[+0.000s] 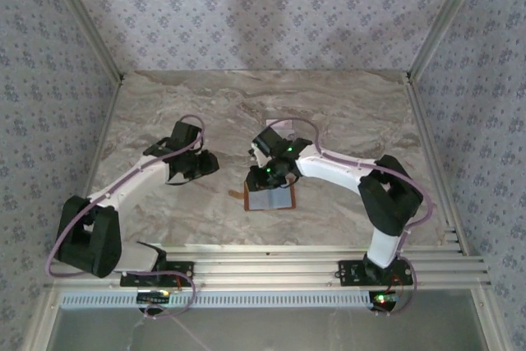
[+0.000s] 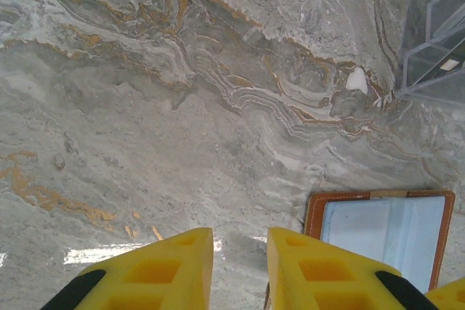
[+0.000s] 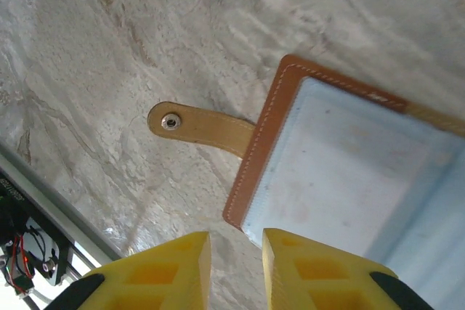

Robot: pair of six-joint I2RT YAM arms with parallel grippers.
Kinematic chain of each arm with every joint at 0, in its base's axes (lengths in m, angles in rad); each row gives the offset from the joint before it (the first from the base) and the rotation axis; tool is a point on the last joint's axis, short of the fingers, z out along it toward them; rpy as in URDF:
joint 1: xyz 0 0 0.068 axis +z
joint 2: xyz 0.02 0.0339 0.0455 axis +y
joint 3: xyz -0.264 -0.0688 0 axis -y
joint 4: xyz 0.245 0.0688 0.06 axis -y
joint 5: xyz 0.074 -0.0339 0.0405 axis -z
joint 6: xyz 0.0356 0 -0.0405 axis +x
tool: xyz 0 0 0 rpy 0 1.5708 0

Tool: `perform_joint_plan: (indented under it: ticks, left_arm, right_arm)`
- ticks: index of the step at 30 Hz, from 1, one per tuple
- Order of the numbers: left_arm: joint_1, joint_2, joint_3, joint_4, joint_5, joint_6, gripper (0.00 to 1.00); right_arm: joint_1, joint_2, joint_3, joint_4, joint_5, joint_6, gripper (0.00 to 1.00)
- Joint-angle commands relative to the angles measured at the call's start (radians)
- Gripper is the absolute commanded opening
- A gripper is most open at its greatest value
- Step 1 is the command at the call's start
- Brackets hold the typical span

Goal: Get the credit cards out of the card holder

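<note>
The wallet (image 1: 269,198) lies open on the table (image 1: 164,104), grey side up, tab (image 3: 196,125) sticking out its L edge. R gripper (image 3: 236,241) hangs over the wallet's tab edge, fingers a little apart, holding nothing. L gripper (image 2: 240,241) is near the wallet's L side over bare table, gap narrow too, nothing in it. Clear tray (image 2: 432,34) sits past the wallet's far side.
</note>
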Motion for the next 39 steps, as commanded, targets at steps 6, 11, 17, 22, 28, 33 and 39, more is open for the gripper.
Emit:
perform_joint_plan:
  ticks: [6,11,17,22,28,33,39]
  left_arm:
    - [0.006,-0.033,-0.008,0.029,0.043,0.021,0.27]
    - [0.006,-0.027,-0.009,0.037,0.061,0.025,0.27]
    - [0.006,-0.022,-0.009,0.047,0.078,0.025,0.27]
    - [0.006,-0.023,-0.011,0.053,0.09,0.025,0.27]
    - [0.004,-0.01,-0.008,0.061,0.102,0.024,0.27]
    - [-0.001,-0.002,-0.002,0.067,0.103,0.022,0.27]
    - [-0.011,0.009,0.009,0.068,0.105,0.022,0.27]
  right_arm:
    - [0.037,0.105,0.062,-0.024,0.028,0.077,0.34]
    - [0.043,0.137,0.07,-0.01,0.025,0.083,0.37]
    - [0.045,0.156,0.074,-0.012,0.032,0.082,0.38]
    - [0.046,0.171,0.067,-0.029,0.047,0.083,0.38]
    - [0.052,0.161,0.072,-0.088,0.108,0.082,0.38]
    - [0.057,0.152,0.088,-0.173,0.182,0.069,0.38]
    - [0.072,0.145,0.116,-0.245,0.261,0.056,0.39]
